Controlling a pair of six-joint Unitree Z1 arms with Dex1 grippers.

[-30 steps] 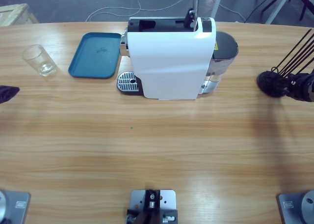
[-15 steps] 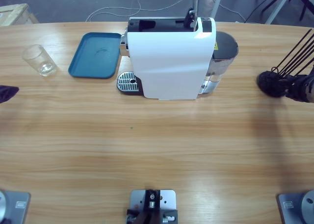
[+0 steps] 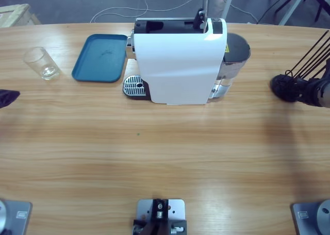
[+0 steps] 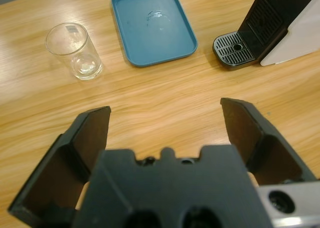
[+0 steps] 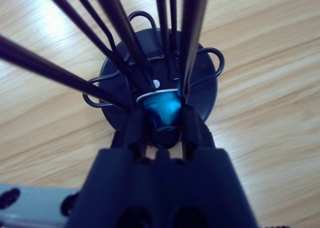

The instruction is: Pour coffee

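Wooden table (image 3: 165,152), long, pale grain. White coffee machine (image 3: 180,60) at centre back; blue tray (image 3: 100,57) and empty glass tumbler (image 3: 41,63) beside it. Left gripper (image 4: 167,123) jaws wide apart, tumbler well ahead. Right gripper (image 5: 162,123) clamped on blue capsule (image 5: 162,108) in black wire rack (image 5: 160,83). Coffee liquid not visible.
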